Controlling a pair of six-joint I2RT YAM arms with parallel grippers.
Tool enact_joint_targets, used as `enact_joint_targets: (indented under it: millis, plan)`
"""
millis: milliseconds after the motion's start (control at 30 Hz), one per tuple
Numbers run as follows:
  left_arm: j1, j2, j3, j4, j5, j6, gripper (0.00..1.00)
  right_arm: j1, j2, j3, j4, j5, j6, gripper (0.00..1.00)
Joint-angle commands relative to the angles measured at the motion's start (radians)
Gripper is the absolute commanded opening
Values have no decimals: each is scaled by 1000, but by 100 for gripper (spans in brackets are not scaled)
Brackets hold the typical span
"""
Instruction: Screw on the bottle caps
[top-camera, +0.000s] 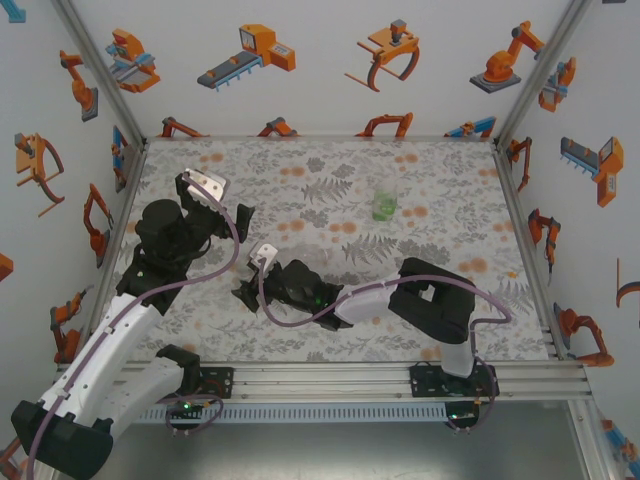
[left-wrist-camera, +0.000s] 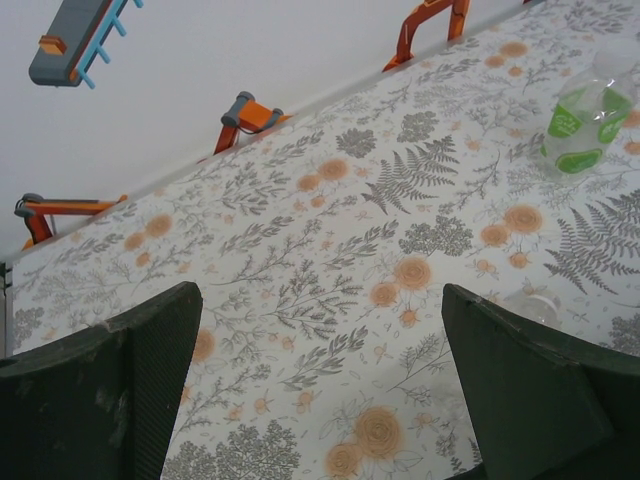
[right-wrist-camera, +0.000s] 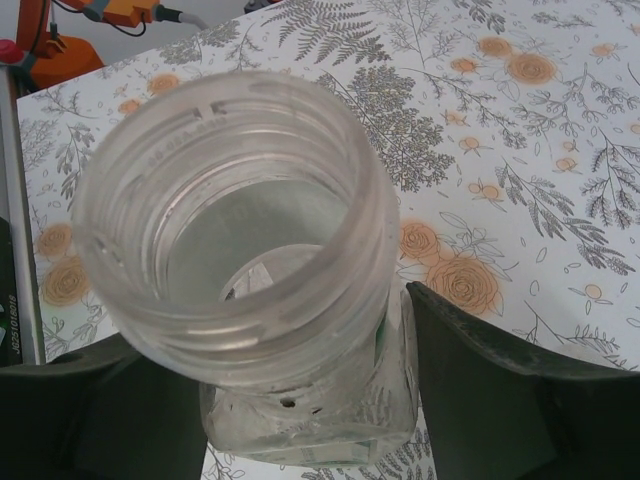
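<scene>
Two risks stand out over the floral table (left-wrist-camera: 300, 250). The colourless bottle (right-wrist-camera: 232, 190), its body pinched between the right gripper's (right-wrist-camera: 310, 400) fingers and its uncapped threaded neck rising past them, could squash or spin under a twisting cap. The left gripper (left-wrist-camera: 320, 400) is spread and empty; the green bottle (left-wrist-camera: 585, 125) stands well apart, far right, and a careless reach might topple it.

The black two-finger left gripper (left-wrist-camera: 320, 390) hovers, fingers spread wide. The black two-finger right gripper (right-wrist-camera: 290, 390), arm folded leftward, pinches a colourless transparent plastic bottle (right-wrist-camera: 230, 200).
</scene>
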Motion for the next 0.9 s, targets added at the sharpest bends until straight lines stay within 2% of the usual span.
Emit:
enact_joint_targets:
  millis: [0, 367, 867]
  plan:
    - [7, -9, 2, 31, 20, -20, 97, 7, -14, 9, 19, 7, 9, 60]
    - [11, -8, 7, 25, 33, -18, 97, 8, -113, -19, -30, 15, 15, 50]
    - [14, -5, 8, 22, 53, -19, 97, -25, -419, -211, -123, 195, 62, 41]
